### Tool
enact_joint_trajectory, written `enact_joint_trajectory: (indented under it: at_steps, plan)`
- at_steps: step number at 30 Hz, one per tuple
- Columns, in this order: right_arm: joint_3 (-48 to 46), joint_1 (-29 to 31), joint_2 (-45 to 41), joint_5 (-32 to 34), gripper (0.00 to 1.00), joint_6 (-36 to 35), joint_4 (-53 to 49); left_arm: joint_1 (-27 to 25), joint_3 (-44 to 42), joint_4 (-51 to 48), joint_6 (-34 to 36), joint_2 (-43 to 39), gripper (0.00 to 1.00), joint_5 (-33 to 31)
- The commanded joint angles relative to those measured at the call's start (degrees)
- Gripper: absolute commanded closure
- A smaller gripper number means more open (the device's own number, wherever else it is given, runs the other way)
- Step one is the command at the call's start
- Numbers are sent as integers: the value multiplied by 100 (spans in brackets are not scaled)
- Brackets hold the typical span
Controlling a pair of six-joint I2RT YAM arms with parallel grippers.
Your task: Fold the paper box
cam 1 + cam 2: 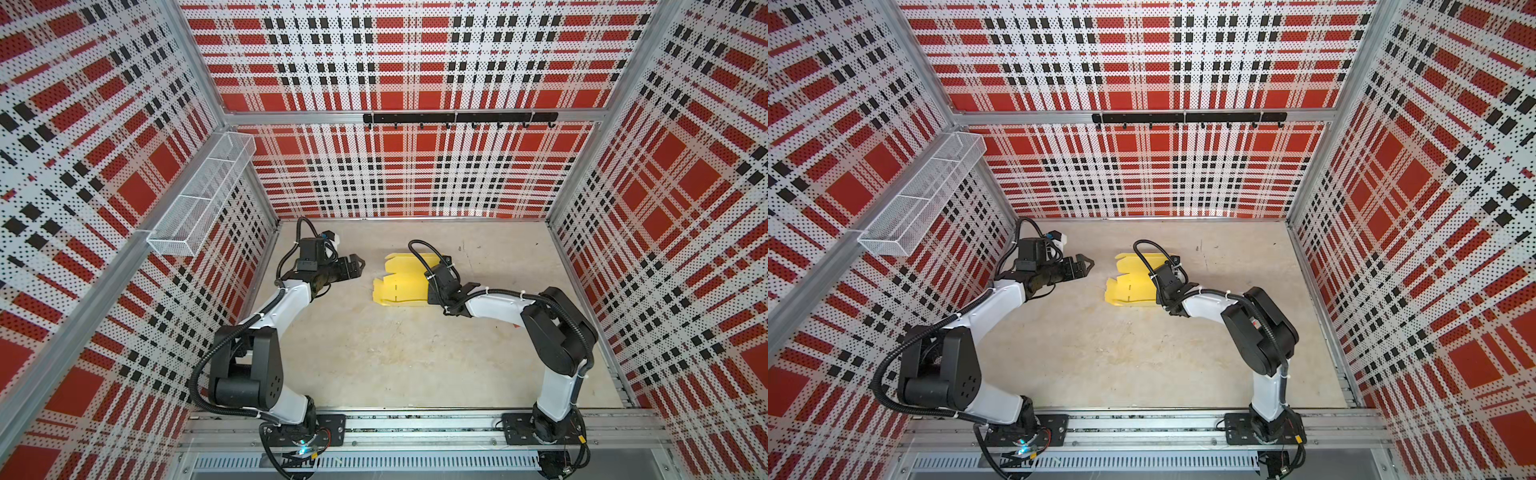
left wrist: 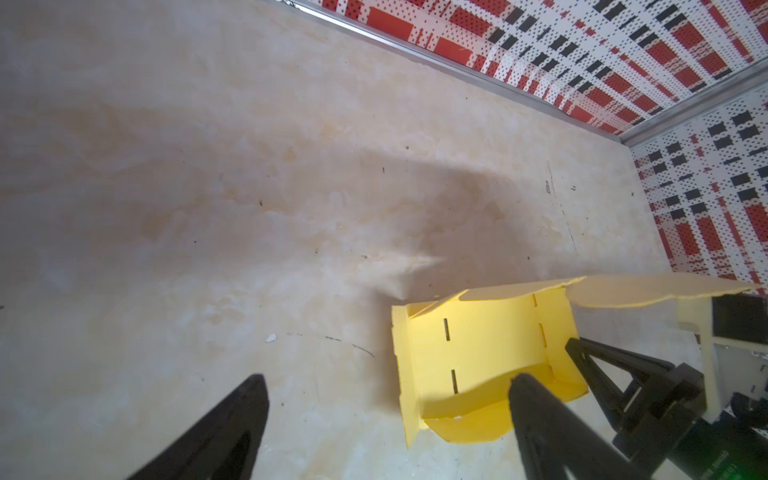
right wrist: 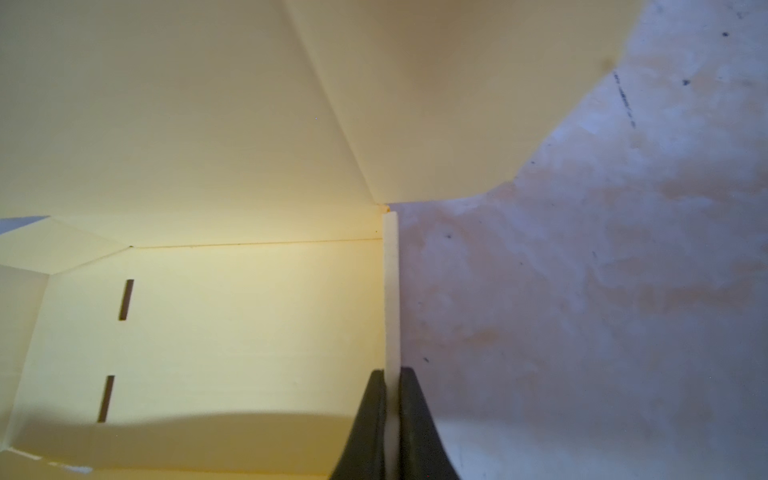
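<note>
The box (image 1: 403,282) lies half formed near the middle of the counter (image 1: 374,357), with some walls raised and others flat. The right claw (image 3: 392,376) pinches one thin upright wall at its edge. The left claw (image 1: 358,264) hangs wide beside the box, not touching it. The card is thin, so a pull from one side may crease or tear this wall, or drag the whole box. The grip seems shallow, though the view is partial, so the wall may slip out.
</note>
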Motion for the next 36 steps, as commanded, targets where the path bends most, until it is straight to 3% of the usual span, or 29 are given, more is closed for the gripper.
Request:
enact_joint_trajectory:
  at_steps: [1,4,13,23,36]
  plan:
    - [-390,-33,-500,119,90,-25,197,-270,-85,277,-259,130,17,87]
    - [-604,-82,-739,106,89,37,54,-463,-73,355,-423,223,29,231]
    - [-1173,-107,-1020,124,89,52,370,-897,-109,688,-997,652,98,528]
    - [-1298,-188,-902,5,90,-34,634,-1065,249,741,-1579,1451,100,867]
    - [-1405,-205,-1001,-4,90,-41,729,-1368,1121,123,-1275,2190,100,918]
